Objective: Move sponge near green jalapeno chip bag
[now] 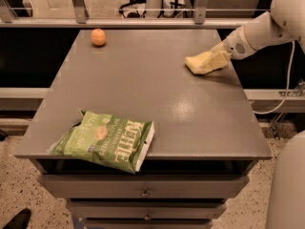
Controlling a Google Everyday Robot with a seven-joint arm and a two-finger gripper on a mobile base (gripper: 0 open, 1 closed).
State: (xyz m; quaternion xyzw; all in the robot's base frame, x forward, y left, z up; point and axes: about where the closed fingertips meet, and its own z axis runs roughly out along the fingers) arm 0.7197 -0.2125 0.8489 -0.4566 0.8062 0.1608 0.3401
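Observation:
The pale yellow sponge (204, 62) is at the table's right side, toward the back, with its right end raised and a shadow beneath it. My gripper (223, 52) reaches in from the right on the white arm and is closing on the sponge's right end. The green jalapeno chip bag (106, 140) lies flat at the front left corner of the table, its white end overhanging the front edge. The sponge is far from the bag, across the table.
A small round orange fruit (98, 36) sits at the back left of the grey table (157, 109). A metal railing (143, 23) runs behind the table. Drawers (143, 192) are below the front edge. A white robot part (286, 185) fills the lower right.

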